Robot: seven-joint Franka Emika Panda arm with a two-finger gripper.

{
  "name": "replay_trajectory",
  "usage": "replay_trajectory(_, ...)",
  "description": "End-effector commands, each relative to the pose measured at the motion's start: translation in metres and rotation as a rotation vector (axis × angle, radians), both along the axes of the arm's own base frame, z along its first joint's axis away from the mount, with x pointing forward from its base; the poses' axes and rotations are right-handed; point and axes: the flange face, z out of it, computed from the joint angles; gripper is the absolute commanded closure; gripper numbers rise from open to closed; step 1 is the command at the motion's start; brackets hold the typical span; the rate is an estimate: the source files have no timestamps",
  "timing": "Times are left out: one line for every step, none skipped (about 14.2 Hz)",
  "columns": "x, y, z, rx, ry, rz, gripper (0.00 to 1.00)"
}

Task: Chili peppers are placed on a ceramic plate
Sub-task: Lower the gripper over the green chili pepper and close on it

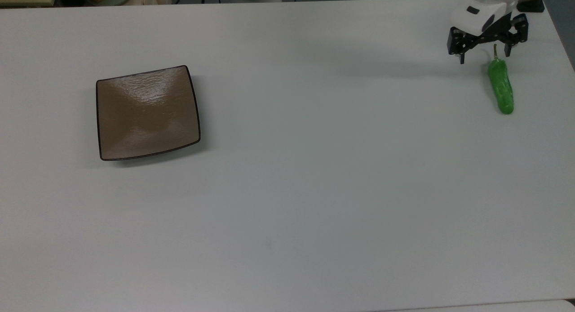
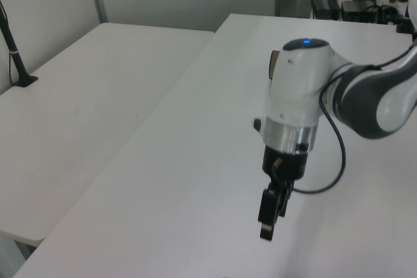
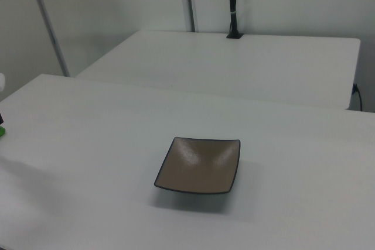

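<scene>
The green chili pepper [image 1: 501, 85] lies on the white table near the top view's right edge, stem pointing to the far side. My gripper [image 1: 484, 56] hangs open over that stem end, one finger on each side of it as the top view shows it. In the left view the gripper [image 2: 268, 216] hangs a little above the tabletop under the white wrist. The square brown ceramic plate [image 1: 148, 113] sits bare far off at the top view's left, and also shows mid-table in the right view as the ceramic plate [image 3: 199, 165]. A sliver of the green pepper [image 3: 2, 132] shows at the right view's left edge.
A black post base [image 1: 530, 4] stands at the table's far right corner in the top view, close to the gripper. The table's right edge [image 1: 567, 55] runs just beyond the pepper. A second white table [image 2: 78, 109] with a black pole [image 2: 16, 50] stands alongside.
</scene>
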Motion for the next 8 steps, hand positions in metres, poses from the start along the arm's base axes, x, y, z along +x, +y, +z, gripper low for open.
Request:
replay_trajectory(-0.008, 0.041, -0.017, -0.014, -0.025, -0.013, 0.00)
replay_trajectory(-0.013, 0.051, -0.028, -0.024, -0.028, -0.008, 0.00)
replay_trajectory(-0.019, 0.061, -0.036, -0.035, -0.035, -0.005, 0.00)
replay_trajectory(-0.019, 0.068, -0.046, -0.045, -0.041, -0.011, 0.00)
replay_trajectory(-0.017, 0.074, -0.056, -0.052, -0.049, -0.020, 0.00)
replay_trajectory(-0.016, 0.081, -0.063, -0.057, -0.059, -0.024, 0.00)
replay_trajectory(-0.017, 0.087, -0.072, -0.062, -0.070, -0.026, 0.00)
replay_trajectory(-0.020, 0.094, -0.081, -0.052, -0.093, -0.028, 0.00)
